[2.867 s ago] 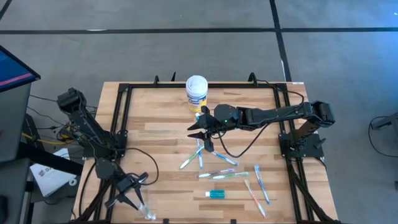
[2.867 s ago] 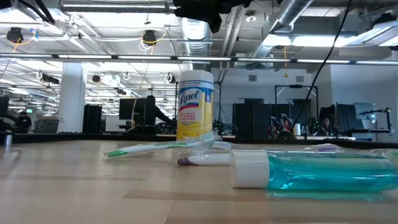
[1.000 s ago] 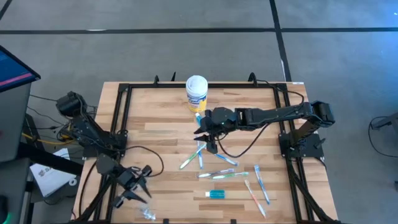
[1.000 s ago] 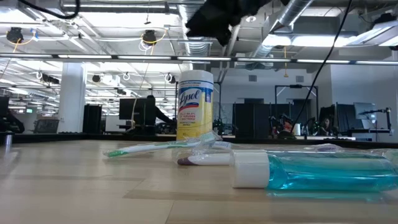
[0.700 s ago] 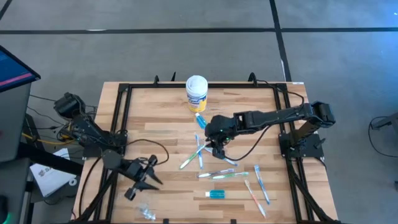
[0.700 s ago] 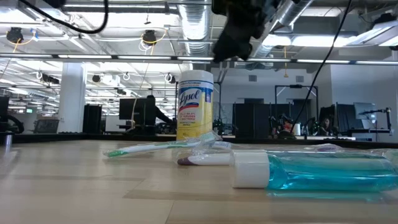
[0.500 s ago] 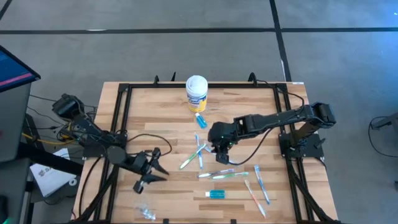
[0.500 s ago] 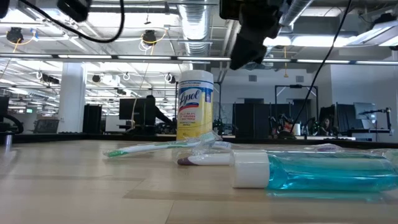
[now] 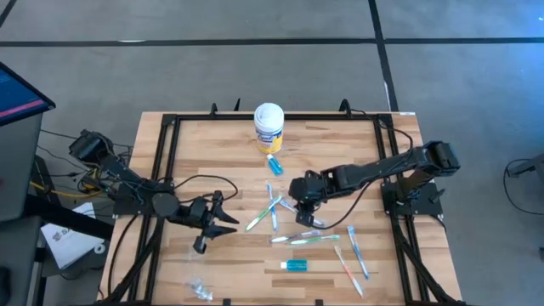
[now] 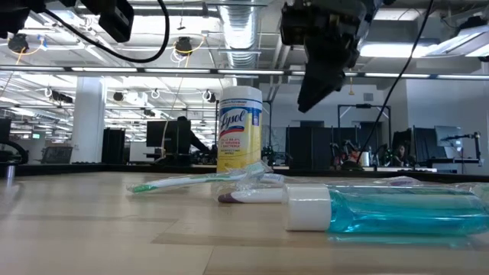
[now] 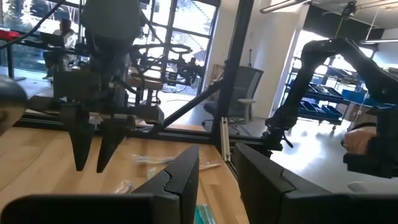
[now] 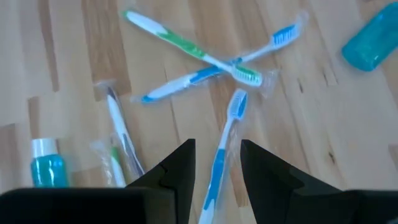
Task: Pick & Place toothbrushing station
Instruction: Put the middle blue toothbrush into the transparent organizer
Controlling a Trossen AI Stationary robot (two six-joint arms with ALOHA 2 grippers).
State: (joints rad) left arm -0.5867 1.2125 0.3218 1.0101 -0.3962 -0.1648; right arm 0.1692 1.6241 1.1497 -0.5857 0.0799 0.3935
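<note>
Several slim toothbrushes lie flat on the wooden table: a green one (image 9: 263, 213), blue ones (image 9: 273, 217) (image 9: 309, 218), and more toward the near right (image 9: 355, 252). One teal mouthwash bottle (image 9: 297, 265) lies near the front, another (image 9: 274, 164) by the canister. My right gripper (image 9: 303, 218) hangs open, pointing down over a blue toothbrush (image 12: 219, 155) that shows between its fingers, apart from them. My left gripper (image 9: 225, 218) is open at the table's left-middle, pointing level toward the brushes, with nothing between its fingers (image 11: 180, 177).
A white and yellow wipes canister (image 9: 269, 127) stands upright at the far middle. Clear plastic wrapping (image 9: 200, 289) lies at the near left edge. A black frame (image 9: 166, 161) borders the table. Bare wood lies between my left gripper and the brushes.
My left gripper has swung level from the near left corner toward the table's middle and far side. My right gripper has gone down and toward the near edge, tipping to point down over the brushes. The brushes and bottles have not moved.
</note>
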